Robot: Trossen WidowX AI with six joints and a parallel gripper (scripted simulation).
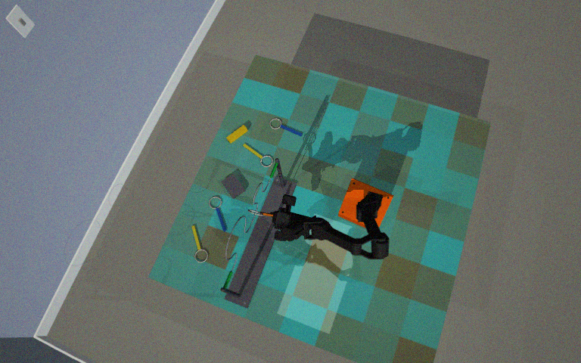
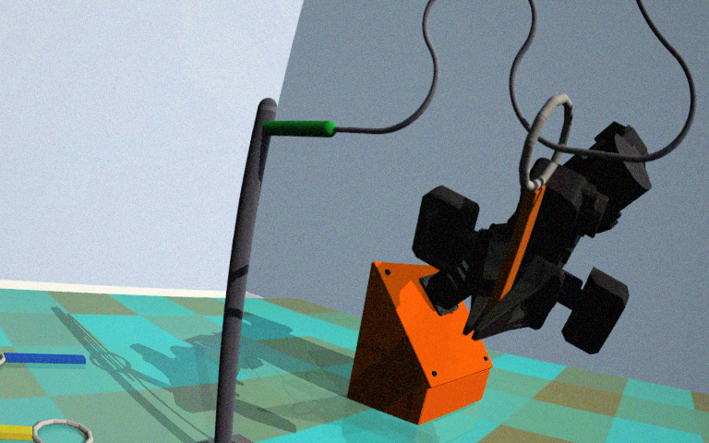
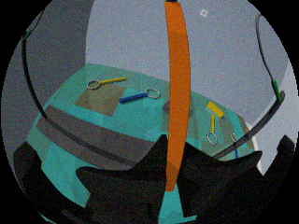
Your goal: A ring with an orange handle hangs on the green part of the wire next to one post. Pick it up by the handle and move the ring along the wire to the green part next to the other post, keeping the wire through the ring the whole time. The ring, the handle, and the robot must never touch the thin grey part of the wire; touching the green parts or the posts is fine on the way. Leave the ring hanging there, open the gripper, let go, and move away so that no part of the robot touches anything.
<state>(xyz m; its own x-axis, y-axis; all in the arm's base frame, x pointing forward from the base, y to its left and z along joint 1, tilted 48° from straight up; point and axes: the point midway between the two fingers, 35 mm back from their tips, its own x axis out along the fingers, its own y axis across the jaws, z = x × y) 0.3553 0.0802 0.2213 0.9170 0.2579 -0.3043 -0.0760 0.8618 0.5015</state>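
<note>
Gripping the orange handle [image 1: 268,214] [image 2: 524,243] [image 3: 179,93], the gripper [image 2: 469,335] holds it between nearly closed fingers; the pale ring [image 1: 256,212] [image 2: 529,140] stands above the handle, around the wire's thin grey part [image 1: 226,246] [image 2: 436,67] [image 3: 263,56], between the two posts [image 1: 279,171] [image 2: 237,261] [image 3: 254,133] and away from both green parts [image 1: 274,169] [image 2: 300,128] [image 3: 276,90]; whether ring and wire touch, I cannot tell.

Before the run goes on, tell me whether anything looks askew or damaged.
Nothing looks damaged. The orange handle tilts in the gripper, its ring around the wire: ordinary mid-carry.
</note>
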